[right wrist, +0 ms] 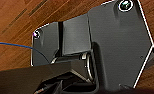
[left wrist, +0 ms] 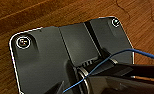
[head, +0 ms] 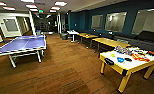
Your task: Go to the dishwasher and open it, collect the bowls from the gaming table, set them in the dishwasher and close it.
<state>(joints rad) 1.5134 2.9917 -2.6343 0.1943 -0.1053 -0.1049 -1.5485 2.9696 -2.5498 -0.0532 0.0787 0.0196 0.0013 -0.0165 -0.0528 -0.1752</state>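
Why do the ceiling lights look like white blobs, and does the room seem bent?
Head view: the ceiling light panels are overexposed, and the matt brown wooden floor doesn't reflect them; the wide lens curves the edges, so the yellow-legged white-topped table leans. Both wrist views: floorboards look soft and streaky.

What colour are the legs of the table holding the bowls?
Yellow, with dark fittings. The gaming table shows best in the head view, at the right.
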